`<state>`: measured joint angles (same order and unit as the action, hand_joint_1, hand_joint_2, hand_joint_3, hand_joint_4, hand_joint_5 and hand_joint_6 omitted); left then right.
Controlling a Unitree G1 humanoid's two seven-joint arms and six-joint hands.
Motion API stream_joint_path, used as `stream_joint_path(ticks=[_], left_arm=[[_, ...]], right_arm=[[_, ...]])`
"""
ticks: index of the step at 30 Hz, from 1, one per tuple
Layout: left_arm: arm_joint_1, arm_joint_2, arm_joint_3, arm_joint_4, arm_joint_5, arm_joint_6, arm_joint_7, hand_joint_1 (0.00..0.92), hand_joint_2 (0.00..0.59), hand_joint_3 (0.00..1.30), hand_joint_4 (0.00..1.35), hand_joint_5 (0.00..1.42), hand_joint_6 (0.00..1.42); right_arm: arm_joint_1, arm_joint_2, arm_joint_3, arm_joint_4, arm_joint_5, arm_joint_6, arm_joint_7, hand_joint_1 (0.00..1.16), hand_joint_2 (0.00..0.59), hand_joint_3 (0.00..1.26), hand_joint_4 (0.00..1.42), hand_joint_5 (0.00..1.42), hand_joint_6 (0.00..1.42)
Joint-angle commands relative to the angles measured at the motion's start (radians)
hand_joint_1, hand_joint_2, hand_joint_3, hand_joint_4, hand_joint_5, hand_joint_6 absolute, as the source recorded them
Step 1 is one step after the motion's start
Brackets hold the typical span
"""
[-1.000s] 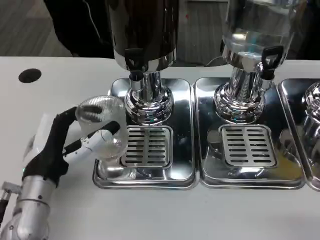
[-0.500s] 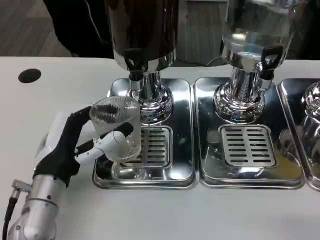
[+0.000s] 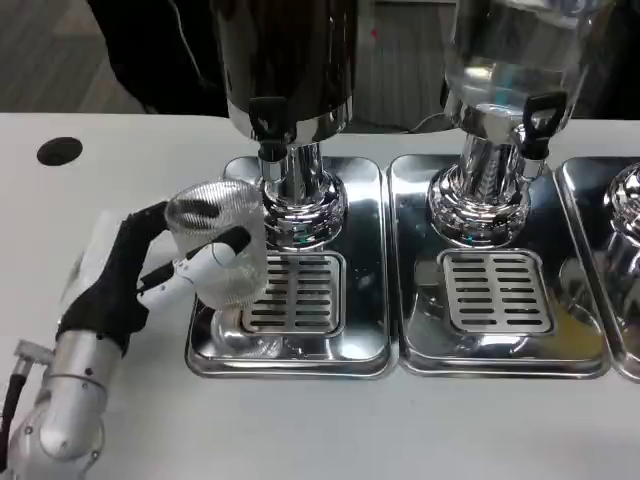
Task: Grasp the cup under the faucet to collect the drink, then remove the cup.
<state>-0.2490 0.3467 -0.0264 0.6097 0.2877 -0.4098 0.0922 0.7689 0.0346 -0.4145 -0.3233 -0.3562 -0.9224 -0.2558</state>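
The left hand gripped the clear ribbed cup, its fingers wrapped around the cup's side. The cup was held tilted over the left edge of the left drip tray, left of and below the black faucet of the dark dispenser. To the right, a second dispenser stood over its own tray on the white worktop.

The dark-bodied drink dispenser and the clear-bodied dispenser beside it are cut off by the picture's top edge, hiding their upper parts. A third chrome dispenser base is cropped at the right edge. The ribbed clear plastic cup partly hides the left hand fingers behind it.
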Motion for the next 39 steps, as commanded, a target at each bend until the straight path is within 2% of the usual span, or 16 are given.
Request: stream_joint_path(ticks=[1, 13, 25, 39], left_arm=[[-0.041, -0.017, -0.028, 0.019, 0.021, -0.003, 0.013, 0.277, 0.202, 0.51, 0.52, 0.28, 0.15], [-0.068, -0.048, -0.053, 0.074, 0.049, 0.003, 0.043, 0.277, 0.202, 0.51, 0.52, 0.28, 0.15], [-0.138, -0.051, -0.071, 0.144, 0.068, 0.015, 0.058, 0.277, 0.203, 0.52, 0.52, 0.29, 0.17], [-0.156, -0.064, -0.107, 0.163, 0.088, 0.020, 0.061, 0.267, 0.210, 0.52, 0.52, 0.29, 0.17]], right_arm=[[0.011, 0.006, -0.012, -0.016, 0.020, -0.021, 0.004, 0.76, 0.517, 0.42, 0.39, 0.31, 0.24], [0.020, 0.011, -0.023, -0.001, 0.041, -0.049, 0.011, 0.76, 0.521, 0.42, 0.39, 0.31, 0.24], [0.021, 0.020, -0.019, 0.004, 0.039, -0.054, 0.021, 0.77, 0.522, 0.42, 0.39, 0.31, 0.24], [0.019, 0.017, -0.023, 0.013, 0.045, -0.061, 0.025, 0.77, 0.518, 0.42, 0.39, 0.32, 0.24]])
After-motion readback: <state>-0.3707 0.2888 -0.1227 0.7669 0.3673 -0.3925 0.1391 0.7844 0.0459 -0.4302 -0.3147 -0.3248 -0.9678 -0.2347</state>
